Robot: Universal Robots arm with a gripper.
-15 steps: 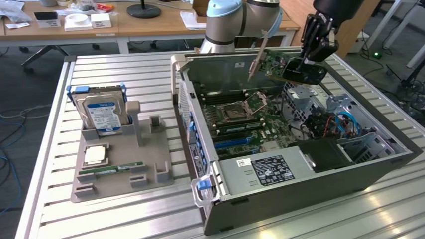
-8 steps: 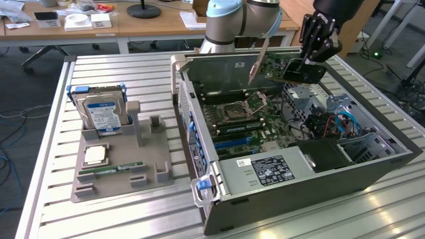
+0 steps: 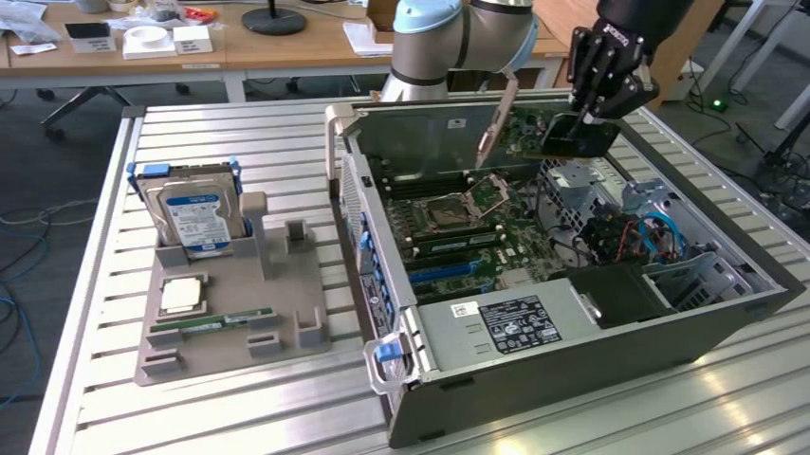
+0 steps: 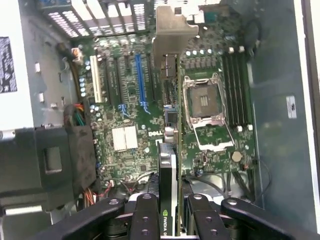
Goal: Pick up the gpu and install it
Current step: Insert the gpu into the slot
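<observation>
On the exterior view's left, a grey holder [image 3: 298, 332] sat on the slatted metal worktop [image 3: 253, 142], with a silver hard drive [image 3: 196, 220] standing upright in its back slot, a square processor chip [image 3: 182, 295] lying flat in front of it and a narrow green memory stick [image 3: 215, 322] just beside that. In the middle lay the open computer case [image 3: 608, 360], its motherboard [image 3: 506, 242] exposed, the processor socket [image 3: 462, 204] uncovered and the power supply [image 3: 506, 327] at the near end. Further right, above the far end of the case, the black claw [image 3: 593, 118] was clamped on the gpu [image 3: 576, 137] and held it in the air, its silver bracket [image 3: 498, 123] slanting down toward the board – the card sat in no slot. From the wrist, the gpu [image 4: 172, 150] showed edge-on between the claw's fingers [image 4: 145, 215], the claw [image 4: 170, 220] gripping it from both sides. The bracket [image 4: 170, 30] was at the card's far end, and the card hung over the board between the blue slot [image 4: 141, 82] and the socket [image 4: 205, 100].
</observation>
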